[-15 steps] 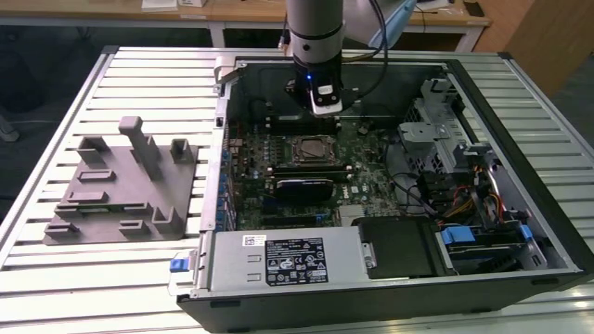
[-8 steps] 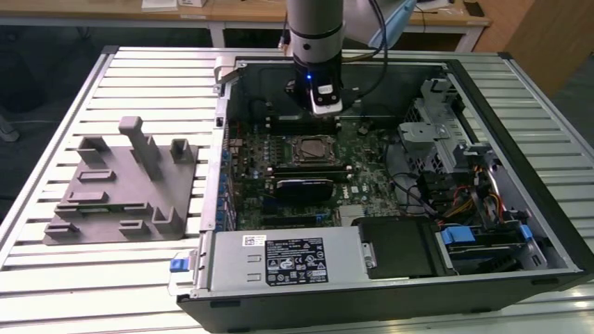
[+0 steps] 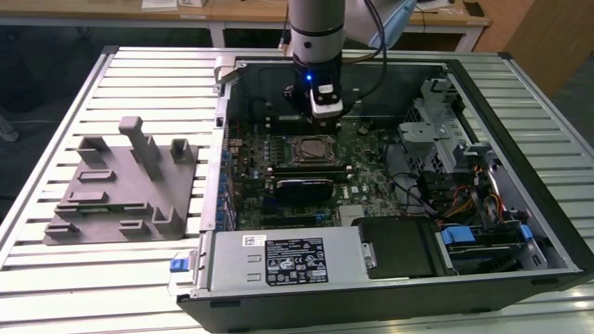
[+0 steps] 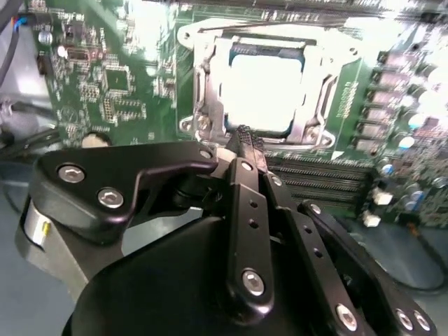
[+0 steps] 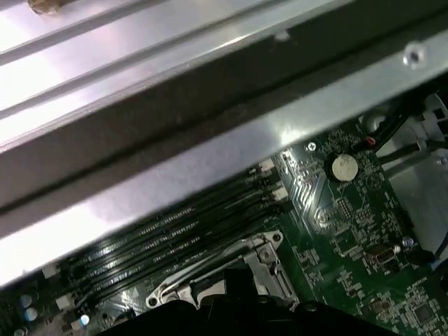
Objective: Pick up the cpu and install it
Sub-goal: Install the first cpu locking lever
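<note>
The cpu [image 4: 262,87], a flat square with a pale silver top, lies in the motherboard socket inside its metal frame [image 4: 203,84]. My gripper [image 4: 245,134] hovers just beside the socket's edge, its black fingers pressed together with nothing between them. In the exterior view the gripper [image 3: 316,118] hangs inside the open computer case, a little above and behind the socket with the cpu [image 3: 312,147]. In the first wrist view the socket frame [image 5: 262,269] lies beside the memory slots [image 5: 175,238].
The open computer case [image 3: 519,209] lies on a slatted metal table [image 3: 149,76]. A grey fixture [image 3: 121,188] stands at the exterior view's left. A black module [image 3: 302,186] lies in front of the socket. Power supply [image 3: 278,257], drive bays and cables [image 3: 464,202] crowd the case.
</note>
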Robot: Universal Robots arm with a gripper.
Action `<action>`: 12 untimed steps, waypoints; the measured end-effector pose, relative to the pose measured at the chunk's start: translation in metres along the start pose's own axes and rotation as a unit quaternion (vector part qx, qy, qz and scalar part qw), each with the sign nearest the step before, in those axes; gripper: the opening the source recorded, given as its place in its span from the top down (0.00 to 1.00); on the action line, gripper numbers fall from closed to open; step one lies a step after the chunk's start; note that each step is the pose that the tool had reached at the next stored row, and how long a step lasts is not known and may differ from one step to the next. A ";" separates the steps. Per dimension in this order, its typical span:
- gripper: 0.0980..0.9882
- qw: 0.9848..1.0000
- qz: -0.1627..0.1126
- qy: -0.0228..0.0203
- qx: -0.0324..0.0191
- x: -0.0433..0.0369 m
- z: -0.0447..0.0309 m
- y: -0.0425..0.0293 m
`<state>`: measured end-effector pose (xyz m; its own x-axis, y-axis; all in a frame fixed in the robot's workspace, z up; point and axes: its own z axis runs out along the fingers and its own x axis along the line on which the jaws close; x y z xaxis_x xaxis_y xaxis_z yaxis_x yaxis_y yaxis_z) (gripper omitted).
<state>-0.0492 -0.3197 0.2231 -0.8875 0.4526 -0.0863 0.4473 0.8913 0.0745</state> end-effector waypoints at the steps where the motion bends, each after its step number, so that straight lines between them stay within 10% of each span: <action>1: 0.99 1.000 0.000 0.001 0.003 -0.0008 0.0001 -0.0015; 12: 0.99 1.000 -0.002 0.009 0.029 -0.0097 0.0004 -0.0193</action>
<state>-0.0491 -0.3413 0.2220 -0.8907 0.4492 -0.0693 0.4492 0.8933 0.0168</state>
